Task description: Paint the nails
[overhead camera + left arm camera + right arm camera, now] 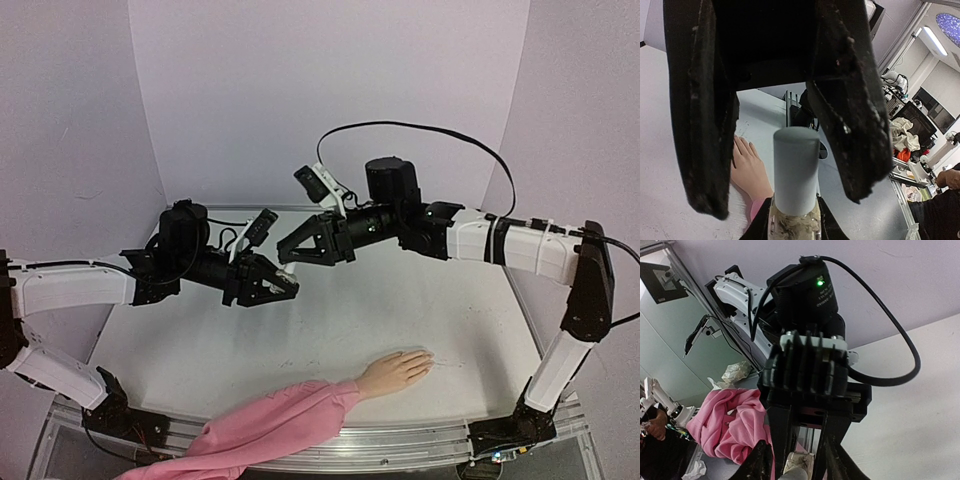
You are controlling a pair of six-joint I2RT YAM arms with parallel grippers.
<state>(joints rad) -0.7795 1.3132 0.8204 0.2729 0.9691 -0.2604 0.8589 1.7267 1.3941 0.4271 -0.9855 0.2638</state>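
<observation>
L gripper: pinching bottle; hold it steady
R gripper: spread astride grey cap, not touching; best centre, clamp square, then twist
Nails: on mannequin hand, flat on tabletop; well apart from grippers

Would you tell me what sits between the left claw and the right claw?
A small nail polish bottle with a grey cap, clearest in the left wrist view; from above, only a pale sliver shows between the left claw and the right claw.
</observation>
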